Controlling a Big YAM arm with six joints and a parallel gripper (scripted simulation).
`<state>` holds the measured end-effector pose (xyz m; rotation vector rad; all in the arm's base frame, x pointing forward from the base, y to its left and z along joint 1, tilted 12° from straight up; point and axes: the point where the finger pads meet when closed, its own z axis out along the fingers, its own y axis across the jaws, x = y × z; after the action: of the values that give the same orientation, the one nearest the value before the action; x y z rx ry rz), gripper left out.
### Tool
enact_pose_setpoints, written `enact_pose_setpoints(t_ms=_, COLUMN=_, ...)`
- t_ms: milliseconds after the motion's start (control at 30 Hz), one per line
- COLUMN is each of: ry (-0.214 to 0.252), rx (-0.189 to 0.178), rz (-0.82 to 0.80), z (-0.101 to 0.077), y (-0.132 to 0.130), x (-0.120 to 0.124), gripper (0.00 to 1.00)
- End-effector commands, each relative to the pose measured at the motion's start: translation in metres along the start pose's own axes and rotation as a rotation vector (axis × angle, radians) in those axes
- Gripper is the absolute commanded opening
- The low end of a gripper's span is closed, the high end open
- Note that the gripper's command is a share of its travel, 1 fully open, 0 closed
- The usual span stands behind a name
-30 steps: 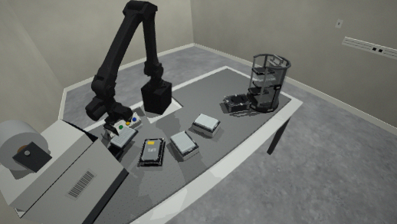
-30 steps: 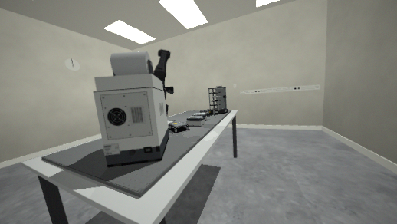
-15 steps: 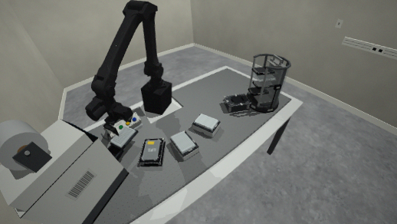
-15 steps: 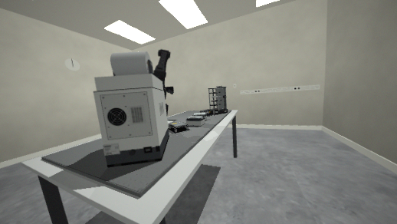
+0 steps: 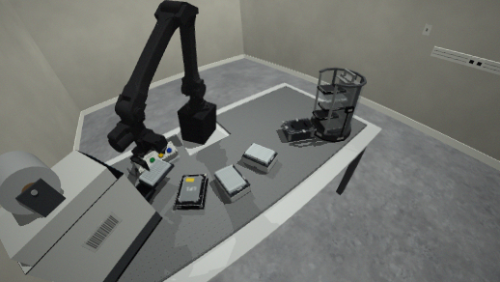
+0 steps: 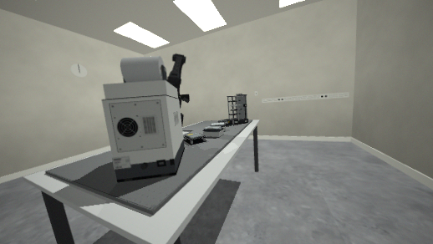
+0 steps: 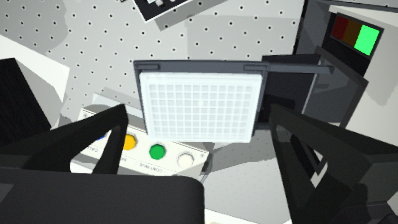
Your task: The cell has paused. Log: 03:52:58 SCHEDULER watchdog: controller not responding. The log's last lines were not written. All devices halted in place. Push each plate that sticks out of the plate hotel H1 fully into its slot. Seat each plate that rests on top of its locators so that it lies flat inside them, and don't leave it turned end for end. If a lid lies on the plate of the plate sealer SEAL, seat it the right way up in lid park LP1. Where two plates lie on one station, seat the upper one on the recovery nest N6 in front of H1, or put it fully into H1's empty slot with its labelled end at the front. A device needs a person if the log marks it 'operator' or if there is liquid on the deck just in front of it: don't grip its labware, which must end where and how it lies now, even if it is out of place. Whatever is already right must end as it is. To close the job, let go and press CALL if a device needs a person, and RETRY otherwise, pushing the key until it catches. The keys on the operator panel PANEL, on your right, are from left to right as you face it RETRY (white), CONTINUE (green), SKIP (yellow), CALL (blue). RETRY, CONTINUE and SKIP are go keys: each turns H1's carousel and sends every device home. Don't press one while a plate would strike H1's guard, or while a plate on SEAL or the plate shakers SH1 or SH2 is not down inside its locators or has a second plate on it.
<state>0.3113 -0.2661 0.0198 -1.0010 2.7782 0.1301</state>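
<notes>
Top view: black six-joint arm (image 5: 145, 68) bent over from its black square base (image 5: 197, 123) near the far edge of the grey perforated tabletop (image 5: 299, 159), black parallel gripper (image 5: 143, 161) hanging low at the left end, fingers spread wide with nothing between them. Directly beneath, white gridded well plate (image 5: 155, 172) on the dark stage of the large off-white box-shaped plate sealer (image 5: 72, 217) filling the left corner. Just behind the plate, small white operator panel (image 5: 166, 153) with green, yellow and blue keys showing. Toward the near edge, flat black lid park with a yellow-orange label (image 5: 191, 190); to its right two white plates on low shaker stations (image 5: 232, 182) (image 5: 260, 156), well apart from each other. At the far right corner, round black-framed plate hotel (image 5: 338, 103) with a dark recovery nest (image 5: 297, 129) touching its front.

Exterior view: sealer's rear face (image 6: 140, 129) with round fan grille nearest, on the near end of the tabletop; arm's upper link (image 6: 177, 71) rising behind it; gripper hidden. Plate hotel (image 6: 237, 109) small at the far end.

Wrist view: two black fingers wide apart, left and right of the white gridded plate (image 7: 200, 105), not touching it. Plate lying on a dark tray (image 7: 150, 66). Below, panel with yellow key (image 7: 129, 142), green key (image 7: 157, 150), white key (image 7: 185, 160). Green indicator light (image 7: 367, 40) on the sealer at upper right.
</notes>
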Motion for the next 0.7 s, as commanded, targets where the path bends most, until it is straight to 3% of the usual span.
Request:
enact_pose_setpoints(t_ms=0, ry=-0.005, rx=0.039, rz=0.0, z=-0.008, y=-0.014, x=-0.004, gripper=1.0)
enact_pose_setpoints(t_ms=67, ry=-0.005, rx=0.039, rz=0.0, z=-0.008, y=-0.014, x=-0.004, gripper=1.0)
enact_pose_setpoints(t_ms=100, ry=-0.009, rx=0.061, rz=0.002, z=-0.015, y=-0.015, x=-0.007, gripper=1.0)
enact_pose_setpoints(t_ms=167, ry=-0.009, rx=0.071, rz=0.011, z=-0.031, y=-0.024, x=-0.005, gripper=1.0)
enact_pose_setpoints(t_ms=667, ry=-0.008, rx=0.075, rz=-0.005, z=-0.068, y=-0.023, x=-0.002, gripper=1.0)
